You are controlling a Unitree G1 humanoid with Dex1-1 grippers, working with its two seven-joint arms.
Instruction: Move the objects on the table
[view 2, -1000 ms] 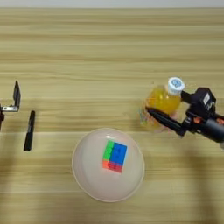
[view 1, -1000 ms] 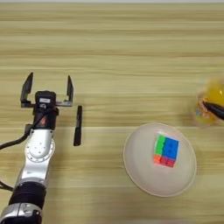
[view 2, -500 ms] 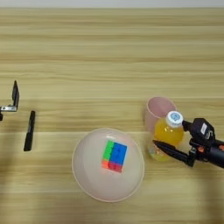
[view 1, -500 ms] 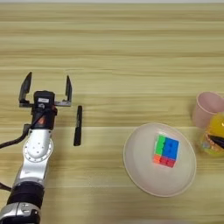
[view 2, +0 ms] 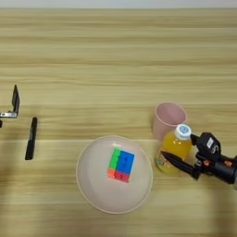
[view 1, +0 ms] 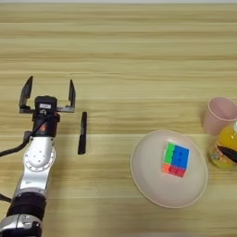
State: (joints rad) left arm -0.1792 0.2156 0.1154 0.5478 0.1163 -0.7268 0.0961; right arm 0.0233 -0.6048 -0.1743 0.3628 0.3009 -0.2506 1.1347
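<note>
The orange juice bottle [view 2: 174,149] with its white cap stands upright just in front of the pink cup [view 2: 168,118], to the right of the plate. My right gripper [view 2: 179,149] reaches in from the right edge and is shut on the bottle, one black finger crossing its front low down. The black marker pen [view 1: 82,133] lies on the table [view 1: 120,51] at the left, pointing away from me. My left gripper [view 1: 49,91] stands open just left of the marker and holds nothing.
A cream plate [view 2: 88,185] in the near middle holds a multicoloured puzzle cube [view 2: 121,165]. The pink cup touches or nearly touches the bottle. The far half of the table shows bare wood.
My right gripper has carried the bottle toward me and a little left, uncovering the pink cup; the bottle now sits in front of it. The left arm has drifted slightly left; the marker has not moved.
</note>
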